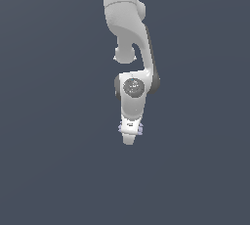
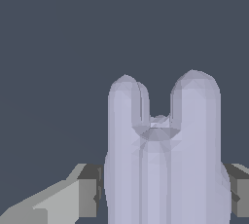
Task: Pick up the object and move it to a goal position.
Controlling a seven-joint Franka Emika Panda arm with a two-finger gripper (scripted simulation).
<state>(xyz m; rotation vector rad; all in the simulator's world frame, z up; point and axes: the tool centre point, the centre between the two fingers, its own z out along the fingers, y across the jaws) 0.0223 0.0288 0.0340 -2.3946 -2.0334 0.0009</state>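
The object (image 2: 160,169) is a pale lavender-grey lumpy piece with rounded lobes. In the wrist view it fills the space between my two fingers, and its two tall lobes stick out past them. My gripper (image 2: 163,194) is shut on it, with a finger (image 2: 87,196) pressed against each side. In the exterior view the white arm hangs down the middle and my gripper (image 1: 129,133) points downward. Only small lavender edges of the object (image 1: 140,129) show beside the hand there.
Plain dark blue-grey ground (image 1: 49,170) surrounds the arm on all sides. No other objects or edges show in either view.
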